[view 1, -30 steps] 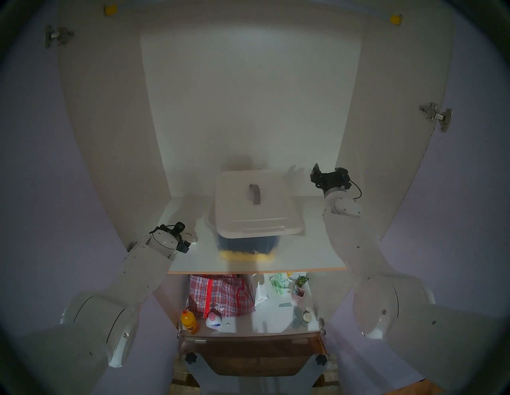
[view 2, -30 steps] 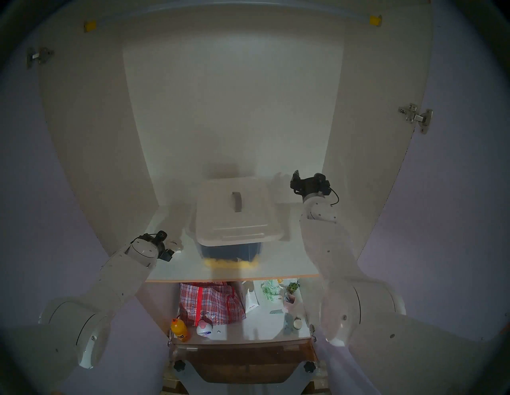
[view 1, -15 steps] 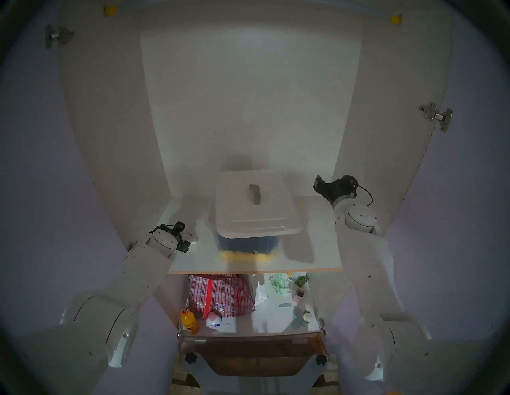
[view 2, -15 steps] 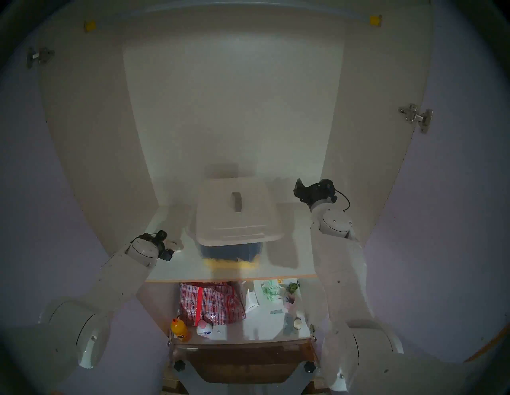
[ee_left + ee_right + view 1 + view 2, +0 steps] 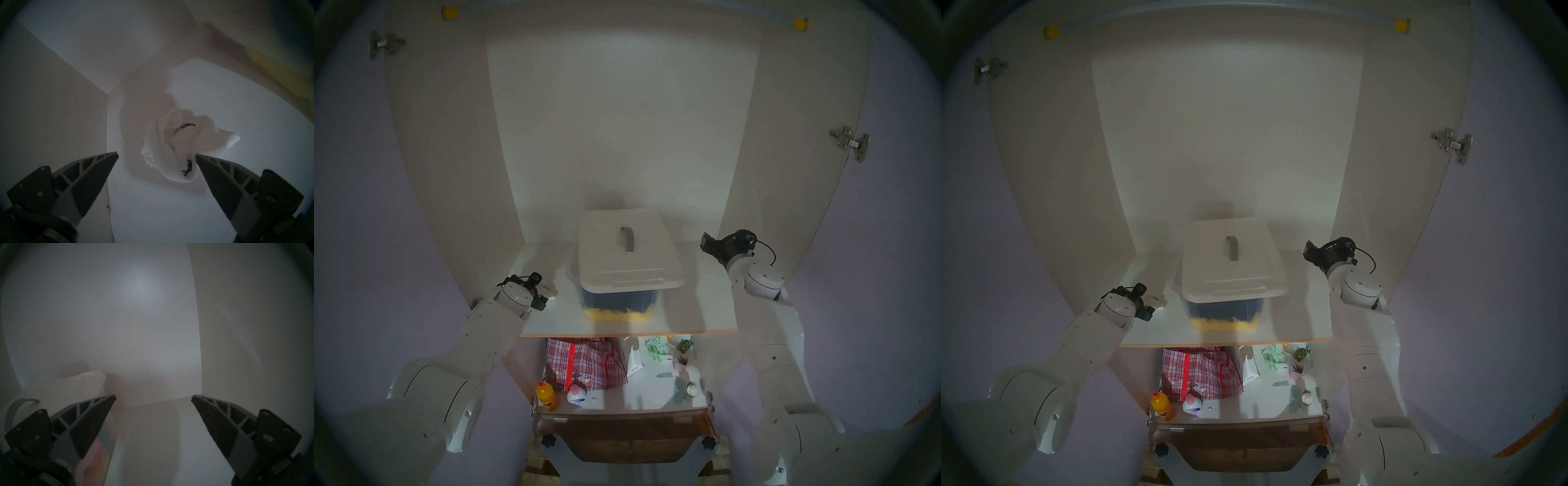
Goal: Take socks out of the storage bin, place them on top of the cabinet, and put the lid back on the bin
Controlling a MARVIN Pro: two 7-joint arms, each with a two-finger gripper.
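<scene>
My left hand (image 5: 156,155) gapes wide over the socks (image 5: 178,144) lying loose on the shelf (image 5: 687,305); my right hand (image 5: 153,398) hangs open, empty, beside the lidded storage bin (image 5: 619,302).

Dim, greyish light throughout. Tall white-panelled cabinet (image 5: 619,118) standing open, lilac doors (image 5: 365,203) swung wide on metal hinges (image 5: 850,142). Small yellow blocks (image 5: 449,13) near the top corners. Under the tan-edged white shelf board (image 5: 704,305), a lower white shelf (image 5: 646,393) crowded with a red checked woven bag (image 5: 585,363), an orange bottle (image 5: 547,395) and a small pink cup (image 5: 681,365). Dark brown wooden surface (image 5: 626,437) beneath
</scene>
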